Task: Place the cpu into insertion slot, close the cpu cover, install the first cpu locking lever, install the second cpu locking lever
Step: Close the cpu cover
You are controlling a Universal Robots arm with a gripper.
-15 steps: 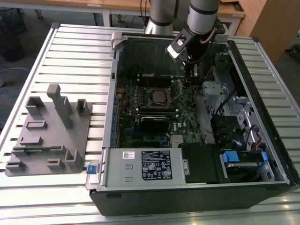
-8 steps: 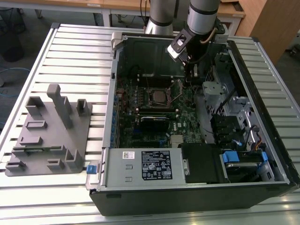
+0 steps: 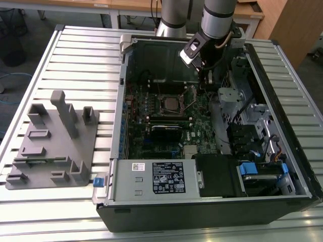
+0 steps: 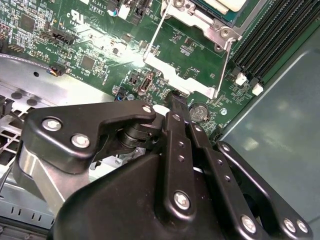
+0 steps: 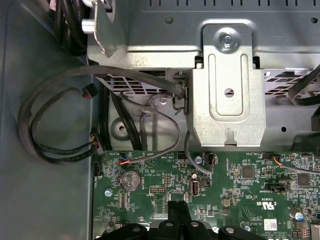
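Now hovering just short of the cpu cover (image 4: 175, 75) with gripper (image 4: 176, 98) jaws pressed together on nothing; could snag a lever wire (image 4: 152, 40) or scrape the motherboard (image 4: 90, 45) beneath them.

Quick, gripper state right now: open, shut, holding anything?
Gripper: shut, fingertips together over the motherboard, nothing visible between them.

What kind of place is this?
Probably a robotics lab or workshop: a robot arm reaches into an open computer case on a slatted metal table, with wooden desks behind.
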